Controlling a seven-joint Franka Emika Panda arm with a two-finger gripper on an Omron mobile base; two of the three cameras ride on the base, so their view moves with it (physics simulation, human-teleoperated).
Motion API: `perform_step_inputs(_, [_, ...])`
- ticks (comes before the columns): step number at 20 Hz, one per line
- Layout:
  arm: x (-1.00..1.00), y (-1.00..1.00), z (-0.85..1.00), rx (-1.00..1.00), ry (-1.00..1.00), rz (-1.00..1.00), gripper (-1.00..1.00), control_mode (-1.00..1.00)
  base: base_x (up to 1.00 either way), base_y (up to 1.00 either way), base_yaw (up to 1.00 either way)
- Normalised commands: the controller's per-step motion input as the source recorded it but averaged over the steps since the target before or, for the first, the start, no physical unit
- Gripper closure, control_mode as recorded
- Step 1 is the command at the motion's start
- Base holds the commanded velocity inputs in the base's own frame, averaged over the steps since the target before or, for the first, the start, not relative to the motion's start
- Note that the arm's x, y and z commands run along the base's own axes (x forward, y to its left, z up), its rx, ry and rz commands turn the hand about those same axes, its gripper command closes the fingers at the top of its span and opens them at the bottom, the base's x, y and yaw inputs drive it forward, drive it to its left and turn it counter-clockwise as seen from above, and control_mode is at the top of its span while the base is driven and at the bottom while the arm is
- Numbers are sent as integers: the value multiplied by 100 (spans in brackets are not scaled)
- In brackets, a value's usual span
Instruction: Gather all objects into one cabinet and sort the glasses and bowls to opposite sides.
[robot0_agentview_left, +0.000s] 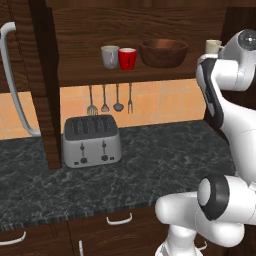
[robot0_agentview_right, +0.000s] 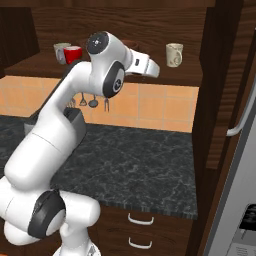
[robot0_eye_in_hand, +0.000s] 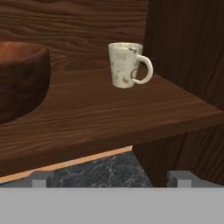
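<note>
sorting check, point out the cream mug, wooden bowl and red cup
cream mug (robot0_eye_in_hand: 124, 64), hand view, on its front wall
wooden bowl (robot0_agentview_left: 163, 53), left base view, on its outer side
red cup (robot0_agentview_left: 127, 59), left base view, on its body

A silver four-slot toaster (robot0_agentview_left: 91, 141) stands on the dark marbled tabletop (robot0_agentview_left: 160, 160) at the centre left of the left base view, its two levers facing the camera. Above it, against the orange tiled wall (robot0_agentview_left: 155, 102), four thin metal utensils (robot0_agentview_left: 110, 99) hang in a row (a slotted turner, a fork and a ladle-like piece among them). Along the bottom edge of that view run brown drawer fronts with curved white handles (robot0_agentview_left: 119, 219), and a pale grey appliance door (robot0_agentview_right: 235, 200) fills the lower right corner of the right base view.
</note>
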Motion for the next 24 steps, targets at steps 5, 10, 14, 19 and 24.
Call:
perform_step_inputs(5, [27,-24,21,0,0,-3,-100,-100,0,0,0])
perform_step_inputs(10, [21,-39,7,0,0,-3,-100,-100,0,0,0])
perform_step_inputs(14, [18,-31,1,0,0,-3,-100,-100,0,0,0])
perform_step_inputs(19, [25,-16,0,0,0,-3,-100,-100,0,0,0])
perform_step_inputs(24, [28,-16,0,0,0,-1,-100,-100,0,0,0])
